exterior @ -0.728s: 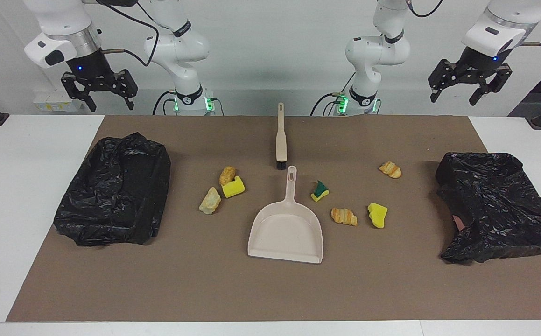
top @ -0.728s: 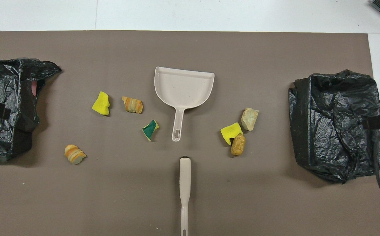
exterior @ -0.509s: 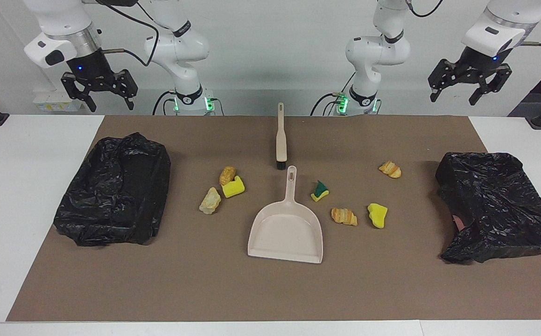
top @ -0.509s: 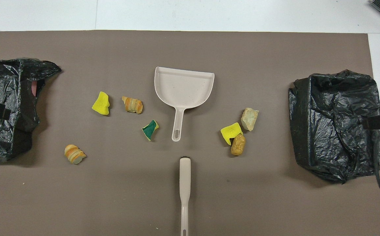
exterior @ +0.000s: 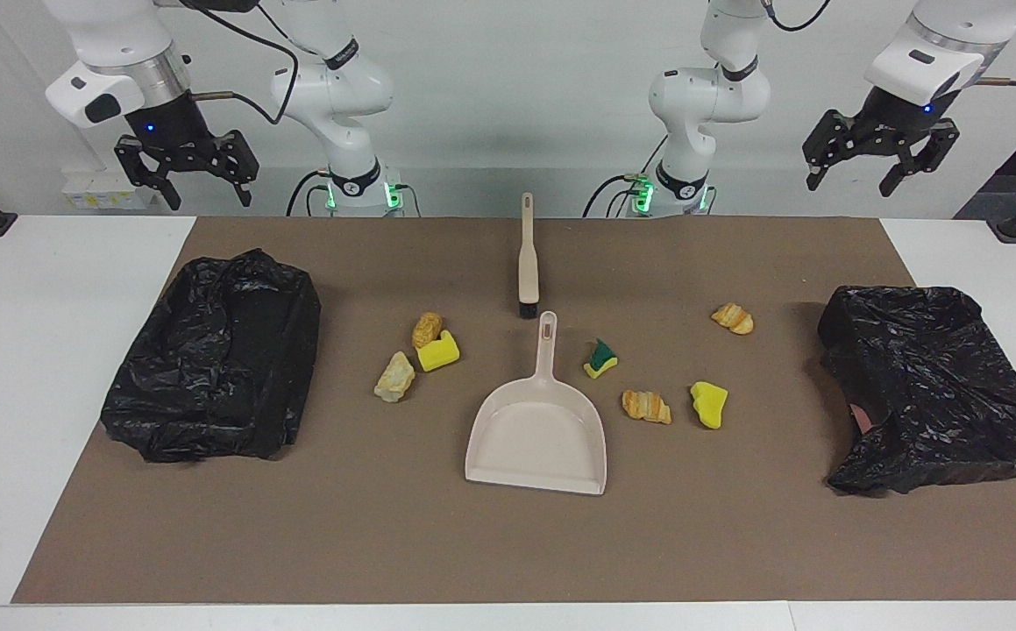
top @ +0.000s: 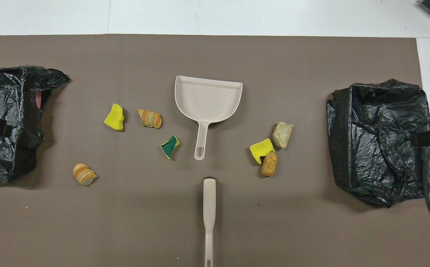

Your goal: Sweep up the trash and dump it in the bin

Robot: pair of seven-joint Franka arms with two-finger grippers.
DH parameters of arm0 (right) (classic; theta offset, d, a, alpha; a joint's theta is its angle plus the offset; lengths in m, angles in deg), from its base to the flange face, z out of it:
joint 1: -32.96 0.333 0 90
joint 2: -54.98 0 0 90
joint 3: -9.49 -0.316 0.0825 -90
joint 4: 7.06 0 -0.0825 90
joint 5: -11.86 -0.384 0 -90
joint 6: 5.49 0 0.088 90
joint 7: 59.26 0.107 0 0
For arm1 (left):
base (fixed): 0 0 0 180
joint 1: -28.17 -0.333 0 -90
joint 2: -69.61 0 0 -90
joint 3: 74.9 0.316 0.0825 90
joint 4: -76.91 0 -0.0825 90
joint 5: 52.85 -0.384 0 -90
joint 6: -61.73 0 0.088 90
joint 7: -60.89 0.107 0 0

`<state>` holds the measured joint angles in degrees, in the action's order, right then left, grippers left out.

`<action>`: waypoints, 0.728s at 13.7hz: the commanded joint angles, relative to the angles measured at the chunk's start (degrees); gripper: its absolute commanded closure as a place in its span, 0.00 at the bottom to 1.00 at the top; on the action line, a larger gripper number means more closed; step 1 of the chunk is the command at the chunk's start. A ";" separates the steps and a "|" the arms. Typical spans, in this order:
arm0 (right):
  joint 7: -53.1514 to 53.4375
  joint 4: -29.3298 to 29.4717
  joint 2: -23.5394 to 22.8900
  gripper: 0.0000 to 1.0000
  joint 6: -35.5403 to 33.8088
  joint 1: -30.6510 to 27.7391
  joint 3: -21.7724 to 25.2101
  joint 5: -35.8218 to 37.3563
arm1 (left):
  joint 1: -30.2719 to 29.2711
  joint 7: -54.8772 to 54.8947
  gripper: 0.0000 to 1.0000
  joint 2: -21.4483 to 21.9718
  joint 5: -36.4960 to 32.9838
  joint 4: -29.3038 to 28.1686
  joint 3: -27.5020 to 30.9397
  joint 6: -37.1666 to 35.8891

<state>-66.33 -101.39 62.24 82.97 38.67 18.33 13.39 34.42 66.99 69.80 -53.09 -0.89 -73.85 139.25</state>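
Several bits of trash lie on the brown mat around a beige dustpan (exterior: 538, 429) (top: 207, 98). A golden-brown lump (exterior: 426, 329), a yellow sponge (exterior: 439, 352) and a pale lump (exterior: 394, 377) sit toward the right arm's end. A green-topped sponge (exterior: 600, 358), a pastry (exterior: 645, 406), a yellow sponge (exterior: 708, 403) and another pastry (exterior: 733, 318) lie toward the left arm's end. A beige brush (exterior: 527, 263) (top: 209, 207) lies nearer the robots than the dustpan. My right gripper (exterior: 209, 200) and left gripper (exterior: 851, 186) hang open and empty, high over the bins at the table's two ends.
Two bins lined with black bags stand on the mat, one at the right arm's end (exterior: 209, 368) (top: 380, 141) and one at the left arm's end (exterior: 928, 386) (top: 3, 118). White tabletop (exterior: 34, 350) borders the mat.
The left gripper and the right one have barely shifted. Nothing on the table has moved.
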 commanded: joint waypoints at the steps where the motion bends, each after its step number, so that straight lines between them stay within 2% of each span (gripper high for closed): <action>1: -1.63 0.11 0.56 0.00 -1.80 -0.17 -0.14 -0.12 | 0.09 0.05 0.00 1.91 -0.03 -2.71 -0.79 0.35; 4: -1.46 0.11 0.56 0.00 -1.88 -0.17 -0.14 0.31 | 0.79 0.40 0.00 5.15 0.93 -7.71 -1.93 1.83; 7: -1.38 -1.81 1.70 0.00 -2.59 -0.08 -0.22 0.23 | 0.88 -0.99 0.00 7.96 1.64 -11.75 -6.05 3.07; 10: -0.67 -4.44 1.70 0.00 -1.89 -0.08 -0.49 0.06 | 0.88 -5.12 0.00 14.46 2.16 -22.54 -12.90 5.78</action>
<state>-66.33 -102.53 62.46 80.94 38.71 18.20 13.40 34.95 64.19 77.50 -51.55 -13.18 -83.88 140.70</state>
